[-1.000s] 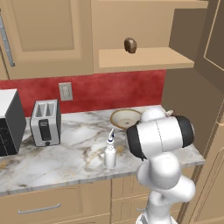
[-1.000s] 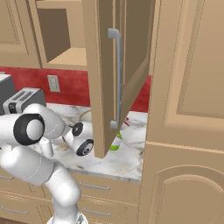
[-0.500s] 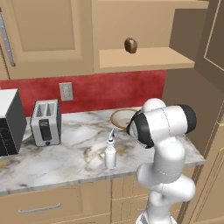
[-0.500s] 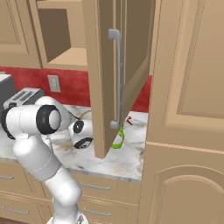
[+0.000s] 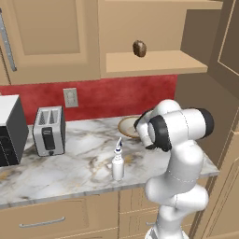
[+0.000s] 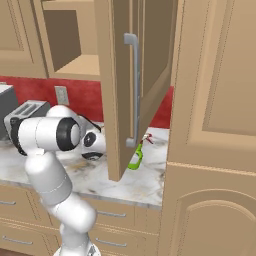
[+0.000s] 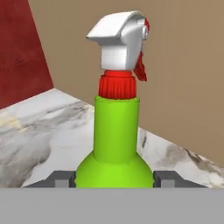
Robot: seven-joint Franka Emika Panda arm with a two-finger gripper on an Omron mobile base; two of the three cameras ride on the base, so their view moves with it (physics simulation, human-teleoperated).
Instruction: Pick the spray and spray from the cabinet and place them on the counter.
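Two sprays: white point(image 5: 117, 164), green point(image 7: 114, 144).

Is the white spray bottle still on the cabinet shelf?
No, the white spray bottle stands upright on the marble counter.

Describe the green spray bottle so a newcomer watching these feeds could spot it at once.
Start at the marble counter and follow it to the open cabinet door. The green spray bottle stands upright there. Unlike the white spray bottle near the front edge, it is lime green with a red collar and white trigger head.
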